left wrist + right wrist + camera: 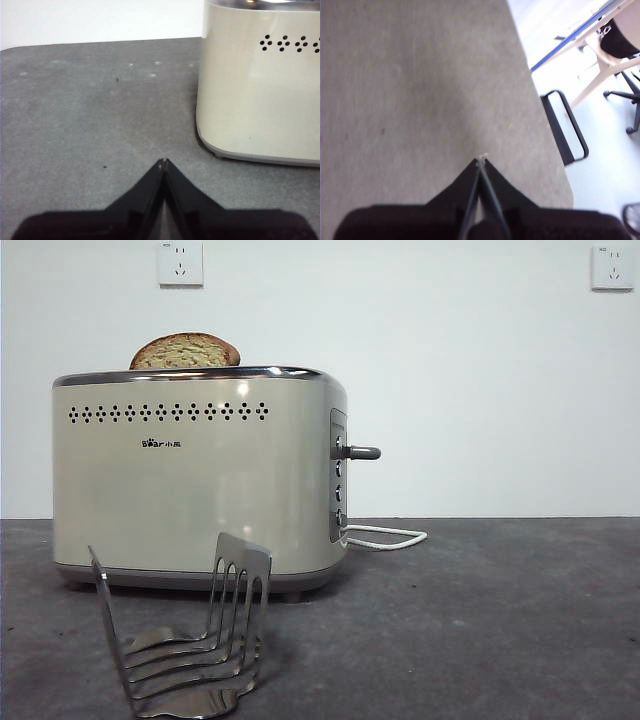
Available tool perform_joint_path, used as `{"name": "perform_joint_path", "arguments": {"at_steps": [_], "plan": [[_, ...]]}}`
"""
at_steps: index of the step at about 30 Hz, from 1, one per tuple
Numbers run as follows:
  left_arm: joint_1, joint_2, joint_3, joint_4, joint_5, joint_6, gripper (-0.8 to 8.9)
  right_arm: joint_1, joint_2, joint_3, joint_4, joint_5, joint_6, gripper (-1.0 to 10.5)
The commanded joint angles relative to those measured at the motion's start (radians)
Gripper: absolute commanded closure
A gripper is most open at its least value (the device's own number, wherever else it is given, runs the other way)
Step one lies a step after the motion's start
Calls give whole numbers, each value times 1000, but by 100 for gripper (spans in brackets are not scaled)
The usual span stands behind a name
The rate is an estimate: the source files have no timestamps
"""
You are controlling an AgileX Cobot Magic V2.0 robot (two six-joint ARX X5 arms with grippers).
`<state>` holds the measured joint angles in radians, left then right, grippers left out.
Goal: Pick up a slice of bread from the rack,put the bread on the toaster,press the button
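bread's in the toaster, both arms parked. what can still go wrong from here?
1. The slice of bread stands well above the toaster rim, so it may not be seated.
2. The button is a short stub; a shut right claw could slip off it.
3. The rack stands near the toaster's front, a possible snag for the left claw.

The left gripper [163, 161] shows two matte black jaws, each a flat wedge that widens from a narrow tip into a broad, dark, blocky base. The right gripper [481, 159] has the same build: two black tapering jaws on a wide black body, with a small pale fleck at the tips.
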<state>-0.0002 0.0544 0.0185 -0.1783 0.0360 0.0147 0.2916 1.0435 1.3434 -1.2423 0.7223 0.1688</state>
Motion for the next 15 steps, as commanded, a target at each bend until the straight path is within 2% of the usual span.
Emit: {"name": "perform_joint_path", "arguments": {"at_steps": [1,3,4,6,11,15], "plan": [[-1,5,-10,11,-2,-7,817,-31,-108,-49,69,-17,-35,946],[-1,7,-10,11,-2,-7,817,-47,-180,-111,122,-100,-13,946],[-1,8,-10,11,-2,-7,817,-60,-239,-171,190,-173,-13,946],[-1,10,-10,11,-2,-7,817,-78,-330,-284,325,-257,-13,946],[-1,10,-10,11,-3,-7,817,-97,-559,-660,760,-311,-35,946],[-1,10,-10,11,-2,-7,817,-97,-672,-930,1050,-477,-56,946]]}}
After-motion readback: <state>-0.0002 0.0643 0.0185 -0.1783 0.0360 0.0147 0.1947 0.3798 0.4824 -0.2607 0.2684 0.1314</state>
